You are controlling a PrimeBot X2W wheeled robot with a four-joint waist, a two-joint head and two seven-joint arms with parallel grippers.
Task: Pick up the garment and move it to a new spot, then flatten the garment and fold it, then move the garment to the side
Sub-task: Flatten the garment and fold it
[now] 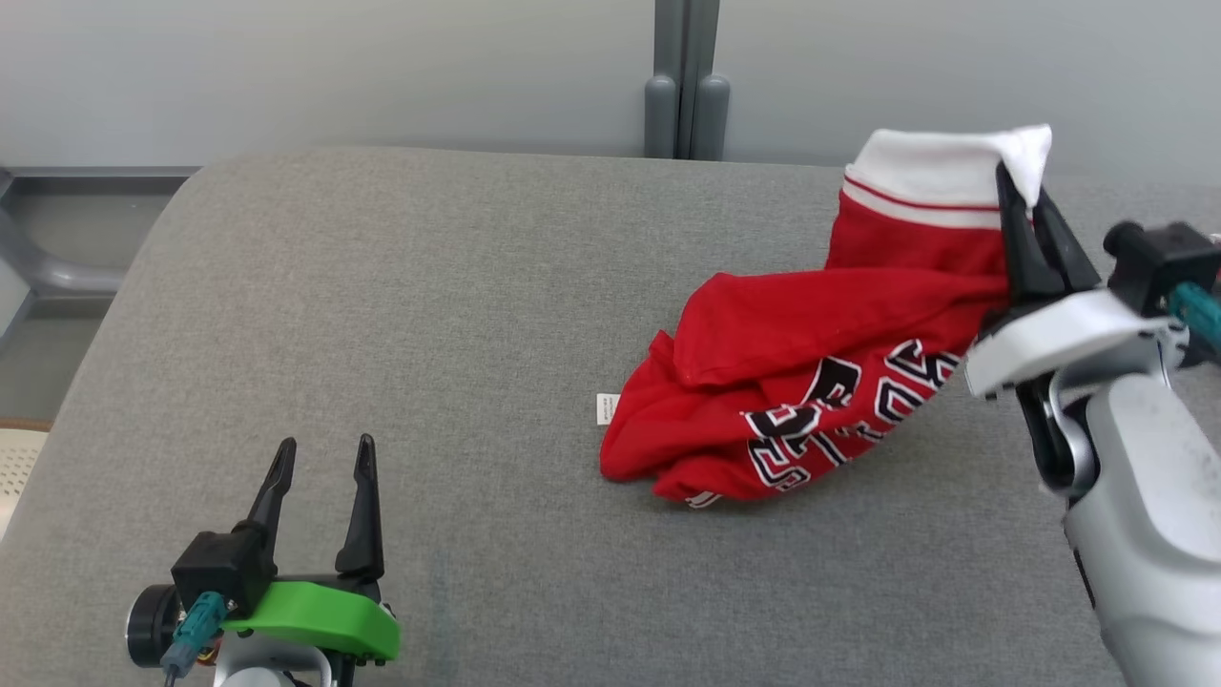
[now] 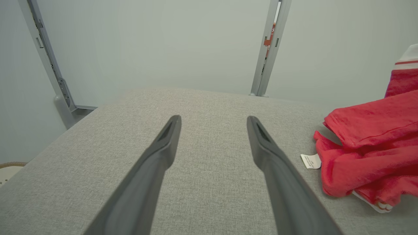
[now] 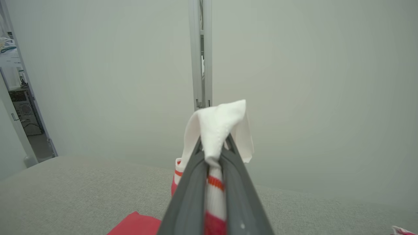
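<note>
The garment (image 1: 820, 372) is red with a white ribbed band and black-and-white lettering, crumpled on the grey table's right half. My right gripper (image 1: 1019, 196) is shut on the white band and holds that end raised while the rest drags on the table. In the right wrist view the white band (image 3: 217, 130) bunches out above my shut right gripper (image 3: 214, 143). My left gripper (image 1: 322, 453) stands open at the lower left, far from the cloth. Between the open fingers of my left gripper (image 2: 212, 122) is only table, with the garment (image 2: 369, 143) at that view's right edge.
The grey fabric-covered table (image 1: 429, 315) runs wide to the left of the garment. A small white label (image 1: 606, 408) sticks out at the garment's left edge. A grey post (image 1: 685, 76) stands behind the table's far edge against a pale wall.
</note>
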